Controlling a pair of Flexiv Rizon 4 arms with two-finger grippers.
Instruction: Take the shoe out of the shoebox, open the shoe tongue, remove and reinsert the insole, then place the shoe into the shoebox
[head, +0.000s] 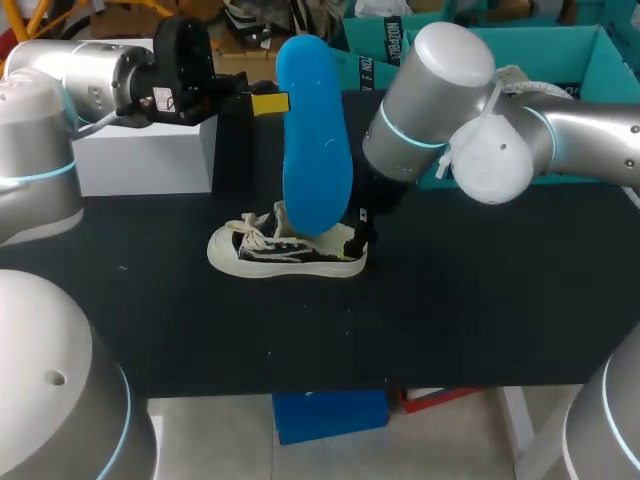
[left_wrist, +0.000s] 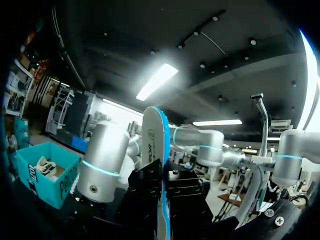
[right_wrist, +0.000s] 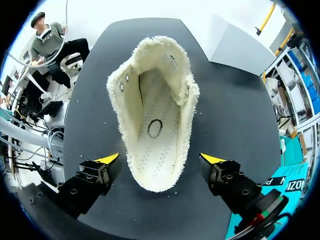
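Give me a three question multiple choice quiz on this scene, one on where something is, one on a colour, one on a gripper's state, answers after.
1. Where is the insole? A. Lying flat inside the shoe. B. Held upright in the left gripper. C. In the right gripper.
2. What colour is the insole? A. Blue. B. White. C. Red.
3. How is the right gripper? A. Shut on the insole. B. Shut on the shoe. C. Open, straddling the shoe.
Answers: 1 B, the left gripper clamps it on edge; 2 A, blue in the head view; 3 C, gaps show on both sides between it and the shoe.
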